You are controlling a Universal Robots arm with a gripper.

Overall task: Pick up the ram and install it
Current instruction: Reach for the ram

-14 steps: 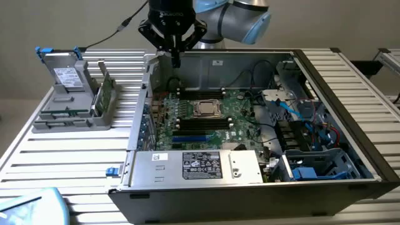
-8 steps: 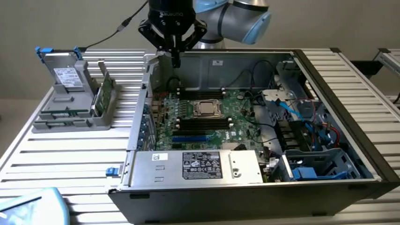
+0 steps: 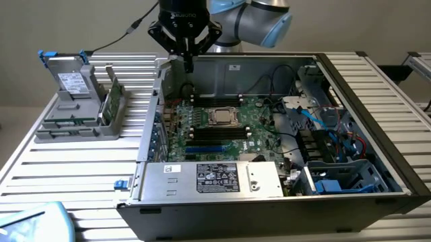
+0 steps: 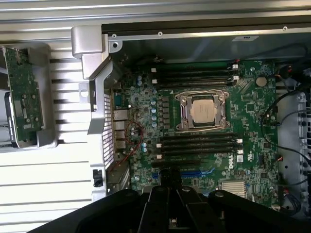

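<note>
Exterior view: gripper (image 3: 189,66) over mobo (image 3: 259,130); wrist view: CPU (image 4: 203,110) btwn slots (image 4: 199,144).

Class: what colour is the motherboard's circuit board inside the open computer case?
The motherboard is green; the wrist view shows it best.

Table (image 3: 81,161) is built of ribbed bare-metal slats with a dull silver sheen; computer case (image 3: 269,214) is finished matt black outside and left as bare grey sheet metal inside. Power supply (image 3: 161,179) is cased in plain bright metal and marked with a printed paper label (image 3: 217,177). Motherboard (image 4: 252,111) is lacquered green with a faint gloss, processor lid (image 4: 203,110) is smooth silver metal, holder (image 3: 67,126) is moulded in matt grey plastic, and gripper (image 3: 191,58) is finished matt black.
</note>
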